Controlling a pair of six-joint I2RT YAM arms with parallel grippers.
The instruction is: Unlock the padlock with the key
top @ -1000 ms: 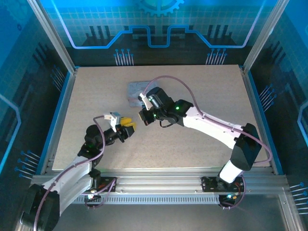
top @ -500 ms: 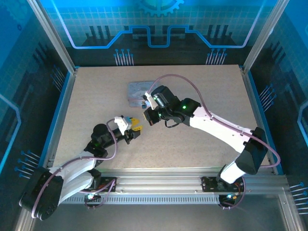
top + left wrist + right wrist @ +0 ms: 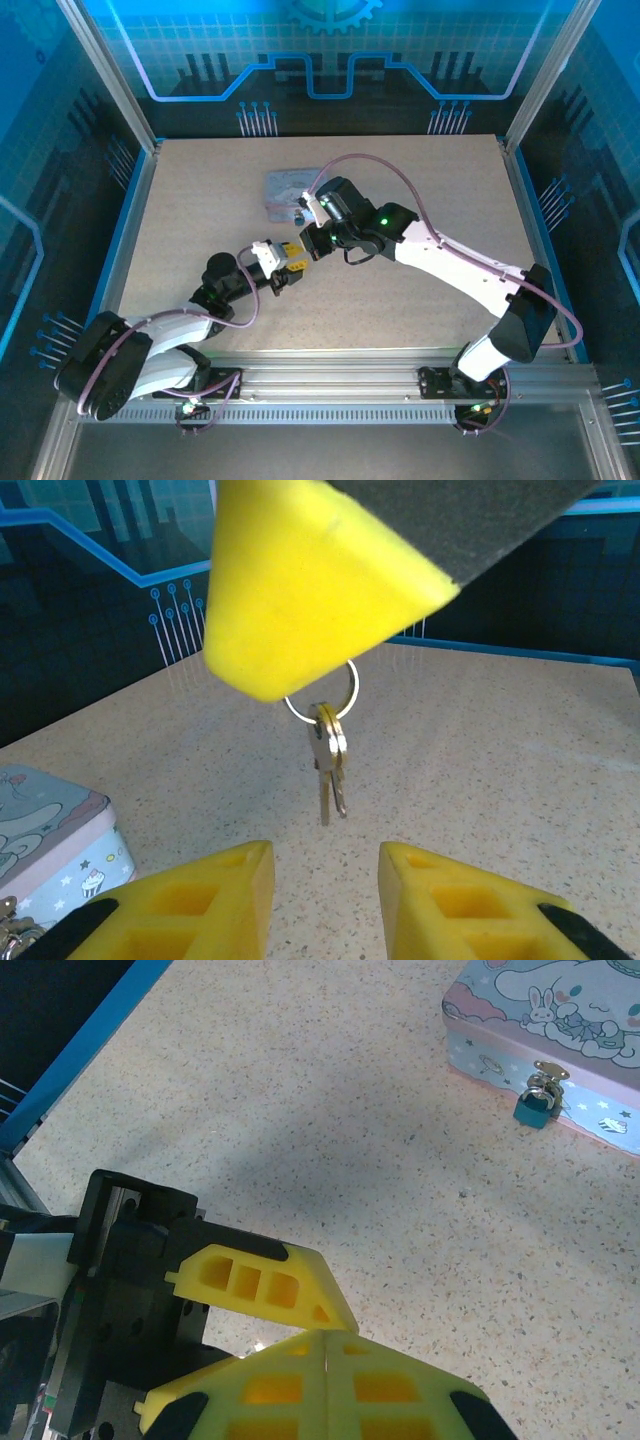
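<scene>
Tally from my feed, by kind. I counted 2 white-and-black robot arms: left arm [image 3: 165,335] and right arm [image 3: 450,262]. There were 2 two-finger grippers, left gripper [image 3: 325,868] and right gripper [image 3: 328,1345], with 2 yellow finger pads [image 3: 310,590] each, so 4 pads. I saw 2 purplish cables [image 3: 362,163], one per arm. 1 pale grey cartoon-printed tin box [image 3: 560,1015]. 1 tiny blue-green padlock with a silvery shackle [image 3: 533,1108]. 1 thin silver key ring [image 3: 355,690]. I made out 2 small flat metal keys [image 3: 328,760] on it, overlapped. 1 speckled beige table top [image 3: 430,190].
</scene>
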